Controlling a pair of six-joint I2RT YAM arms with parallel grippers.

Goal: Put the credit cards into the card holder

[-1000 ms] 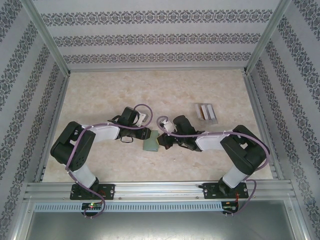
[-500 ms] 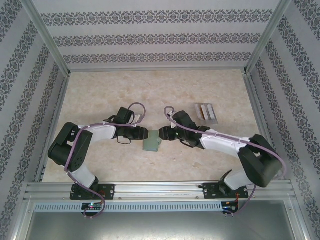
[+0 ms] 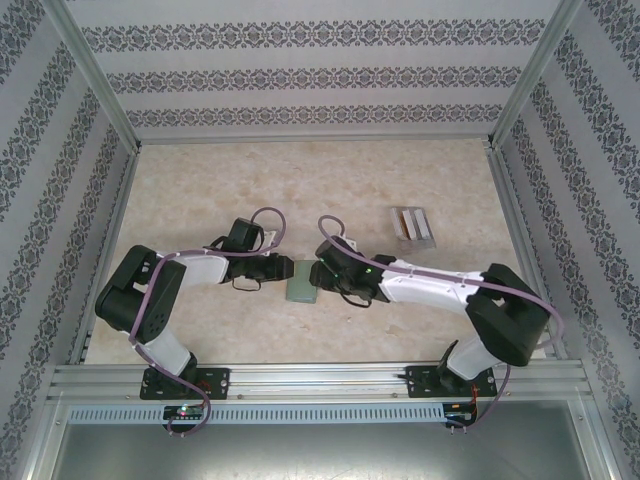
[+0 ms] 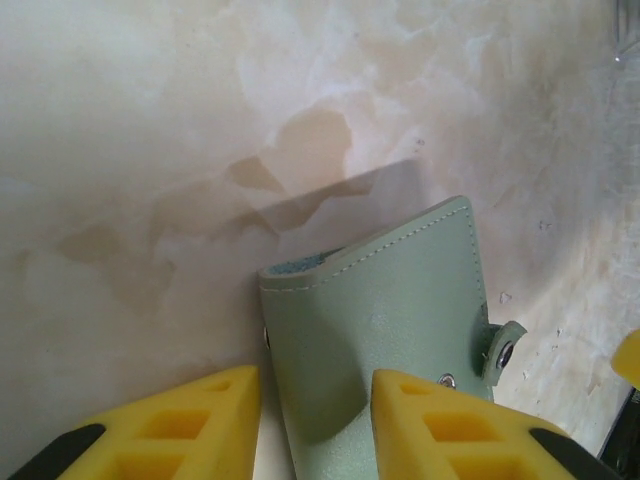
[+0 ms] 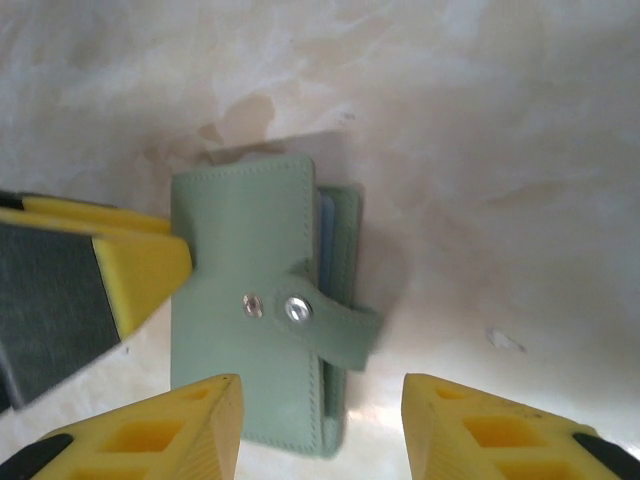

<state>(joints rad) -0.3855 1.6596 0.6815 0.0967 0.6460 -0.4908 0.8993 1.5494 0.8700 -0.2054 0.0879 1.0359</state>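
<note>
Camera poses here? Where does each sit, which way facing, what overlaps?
Top external: above and behind the bases, facing down at the table; both arms, left gripper, right gripper.
Left wrist: facing down over the card holder; own yellow fingers.
Right wrist: facing down from its other side; own fingers.
Shared: the card holder, all three.

Card holder (image 4: 390,320) against left tool (image 4: 315,385)

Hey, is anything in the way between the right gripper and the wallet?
Nothing visible does. The right gripper stands open just above the wallet. The left gripper sits on the opposite side; one finger is at the wallet's edge, beside the path, not across it.
</note>
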